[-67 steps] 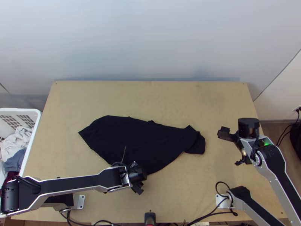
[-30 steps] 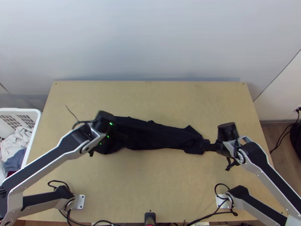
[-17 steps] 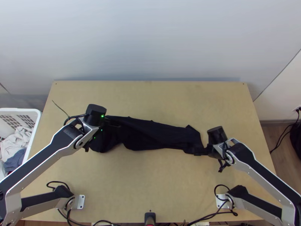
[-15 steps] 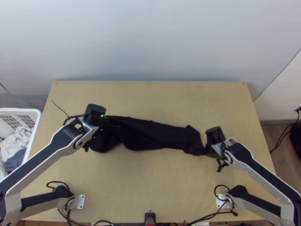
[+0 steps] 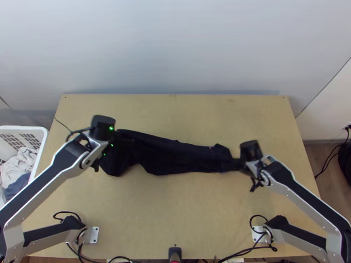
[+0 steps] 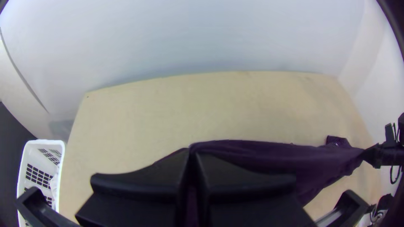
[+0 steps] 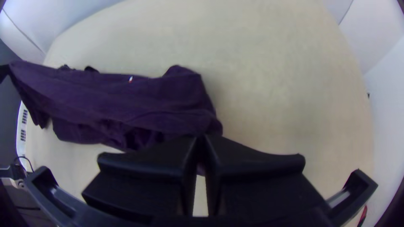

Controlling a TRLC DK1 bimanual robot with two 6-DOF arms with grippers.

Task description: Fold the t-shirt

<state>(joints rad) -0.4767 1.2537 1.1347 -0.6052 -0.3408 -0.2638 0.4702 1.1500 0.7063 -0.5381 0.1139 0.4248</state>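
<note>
I'm drawing the shirt (image 5: 175,153) into a narrower strip.
From its near edge, my left gripper (image 5: 130,141) is moving up to its left end and now edging farther outward; from beside the cloth, my right gripper (image 5: 225,165) is coming in, now pinching the right end and shifting it slightly toward the table's far side.
</note>
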